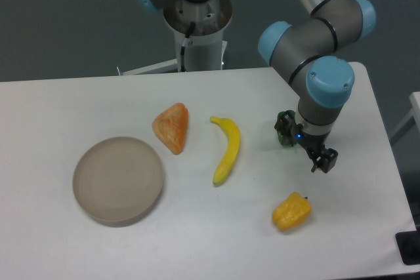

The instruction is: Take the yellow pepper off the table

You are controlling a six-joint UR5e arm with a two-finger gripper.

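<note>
The yellow pepper (pixel 292 212) is a small lumpy yellow-orange toy with a tiny dark stem. It lies on the white table (pixel 367 227) near the front right. My gripper (pixel 304 147) points down over the table, behind the pepper and slightly to its right, clear of it. Its dark fingers (pixel 323 160) stand apart and hold nothing.
A long curved yellow banana (pixel 227 149) lies in the middle of the table. An orange triangular wedge (pixel 172 127) is to its left. A round grey plate (pixel 118 179) sits at the front left. The table's right edge is close to the gripper.
</note>
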